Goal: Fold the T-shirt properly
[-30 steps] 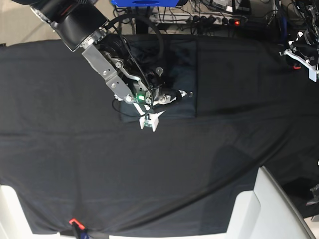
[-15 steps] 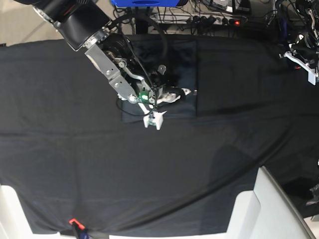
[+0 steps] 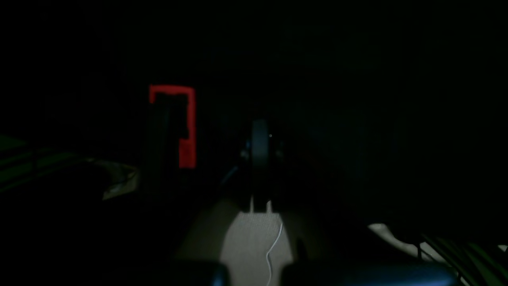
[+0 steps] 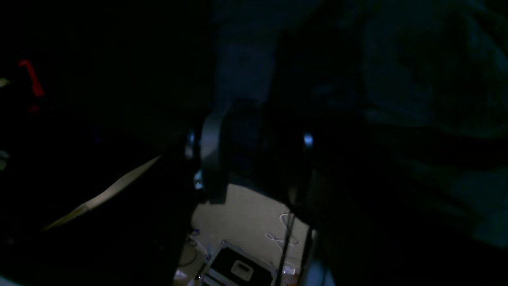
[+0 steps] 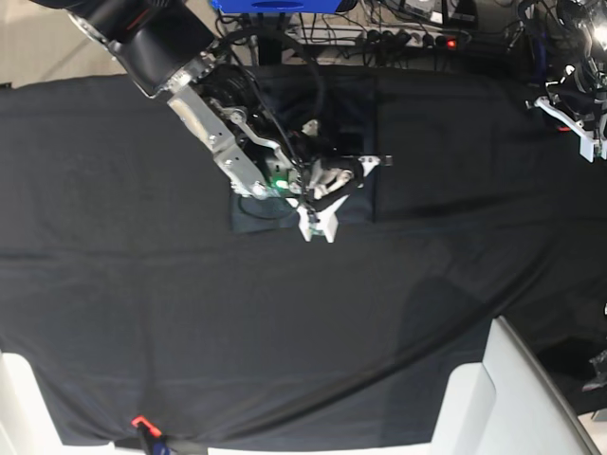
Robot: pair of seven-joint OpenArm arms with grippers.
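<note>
Jaws of the right gripper (image 5: 343, 186) stand parted, both white fingers pointing down toward the lower edge – whether any cloth sits between them the base view does not show. They hang low over the T-shirt (image 5: 332, 109), which lies as a compact, already folded rectangle in the upper middle of the base view on the black counter cloth (image 5: 142, 313). The rectangle's long axis appears to run up and down the frame, and the jaws sit over its lower half, near the bottom hem. The left gripper (image 5: 580, 128) is parked at the upper right edge, well apart from the shirt, jaws clenched on nothing. So the right arm is clearly the nearer one – any further smoothing or last fold would likely fall to it. Both wrist views are too dark to add much.
</note>
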